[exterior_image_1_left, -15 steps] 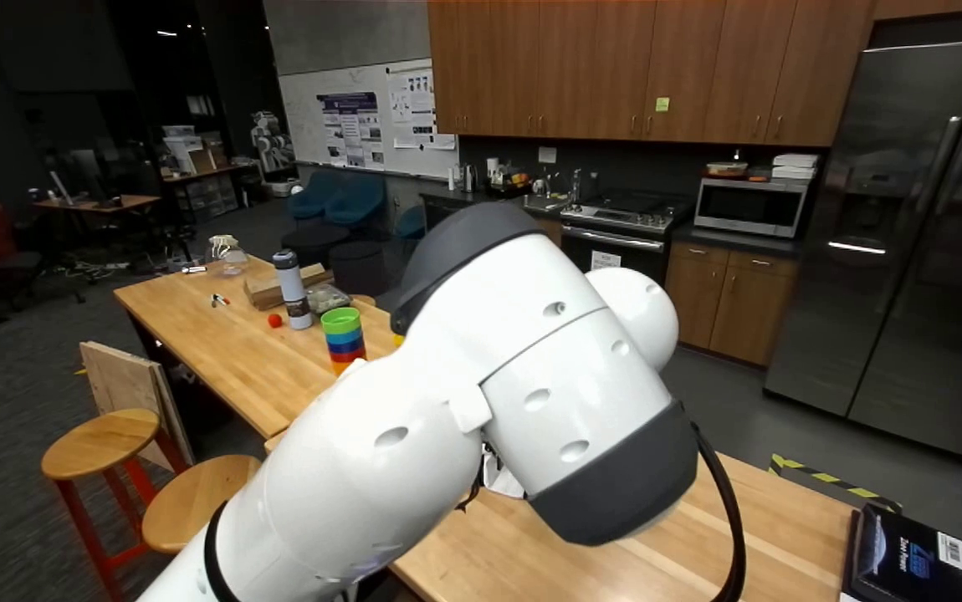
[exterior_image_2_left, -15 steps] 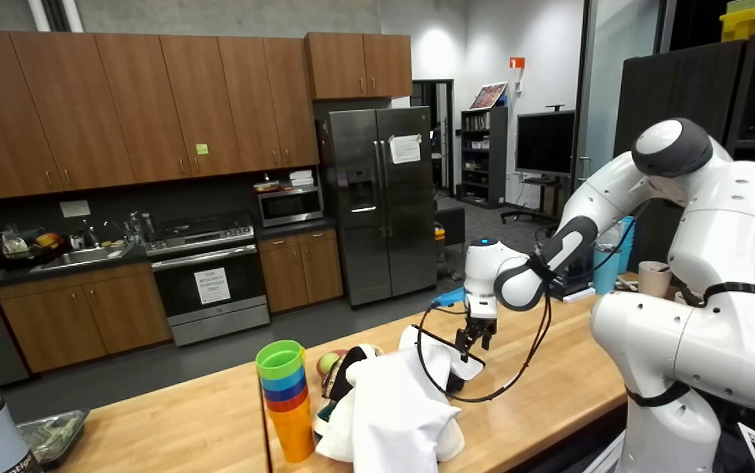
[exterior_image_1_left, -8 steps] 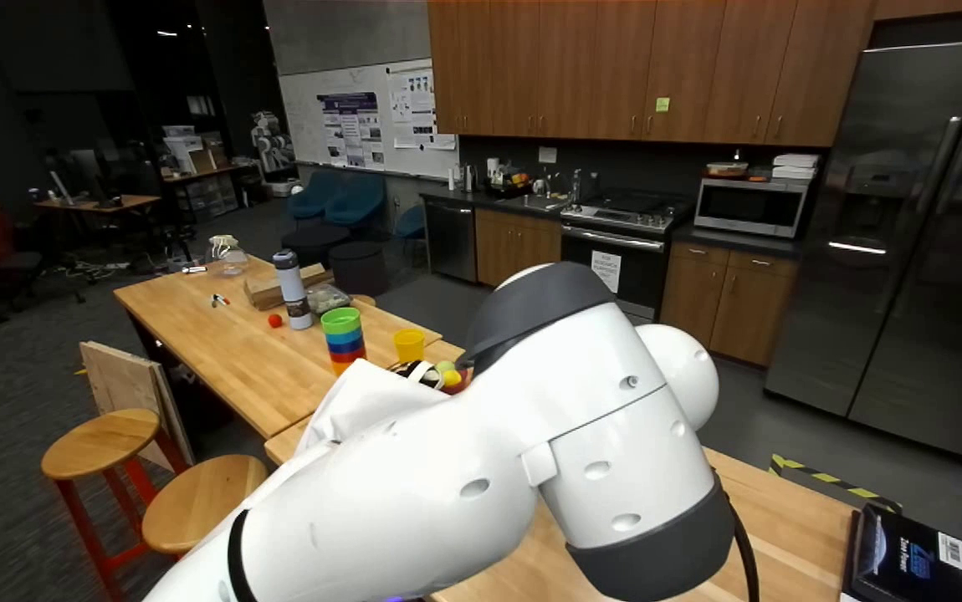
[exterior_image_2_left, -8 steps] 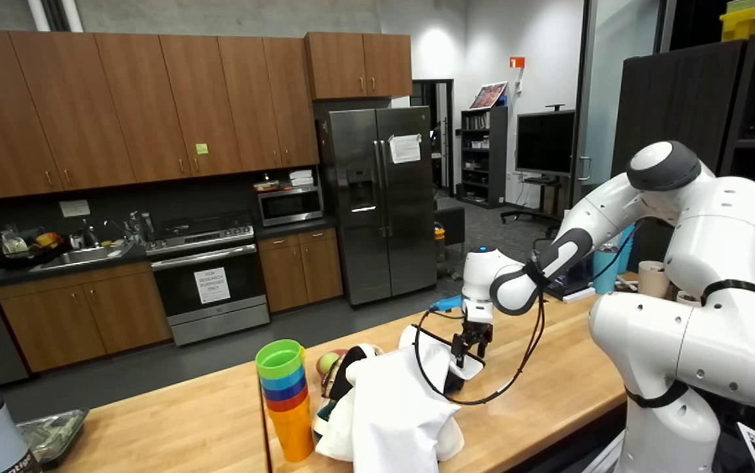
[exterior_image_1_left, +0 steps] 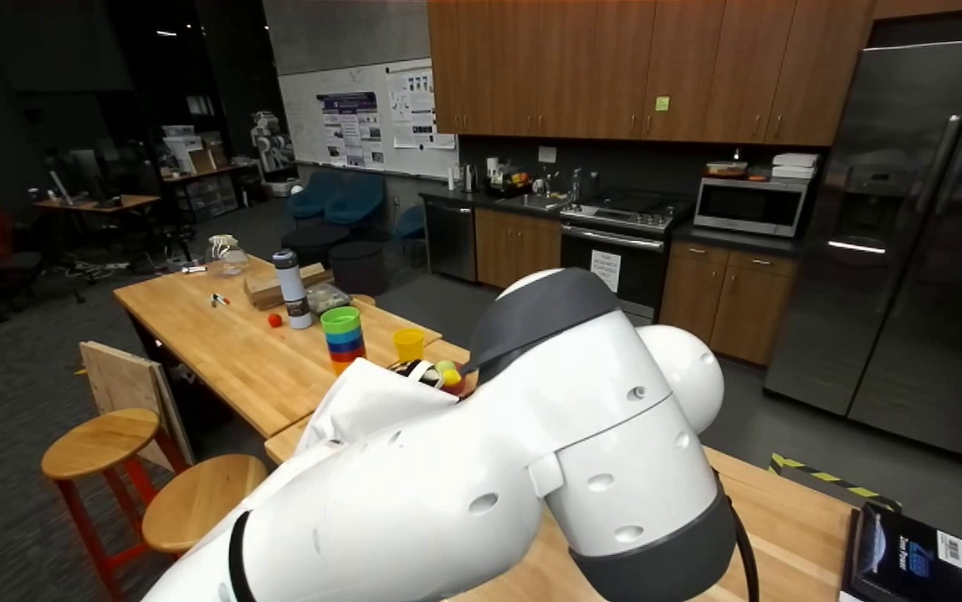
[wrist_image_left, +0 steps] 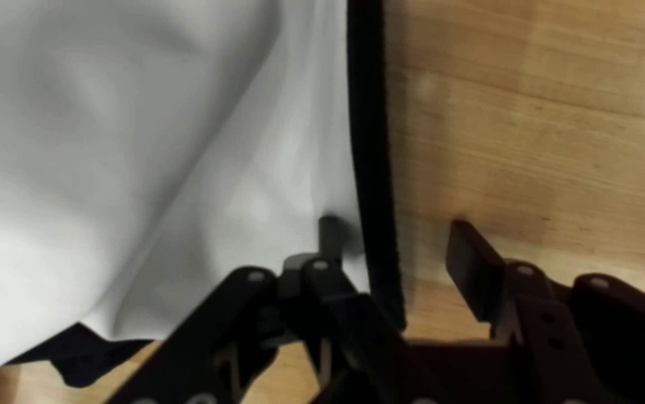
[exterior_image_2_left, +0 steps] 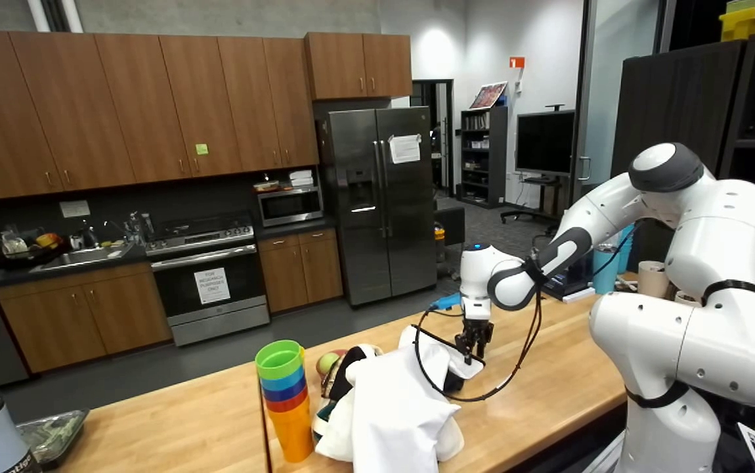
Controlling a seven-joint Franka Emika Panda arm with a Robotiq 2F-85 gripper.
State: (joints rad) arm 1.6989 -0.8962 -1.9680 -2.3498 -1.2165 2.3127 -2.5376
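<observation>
Straddling the edge of a white cloth (wrist_image_left: 148, 179)

The pincer (wrist_image_left: 396, 242) has its fingers (wrist_image_left: 473, 269) partway apart, holding nothing, with the cloth's black border (wrist_image_left: 368, 129) between them. One fingertip is over the cloth, the other over the wooden surface (wrist_image_left: 530, 140). The cloth lies rumpled on that surface, below the pincer; in both exterior views a stack of coloured cups (exterior_image_2_left: 285, 401) stands upright near it.
</observation>
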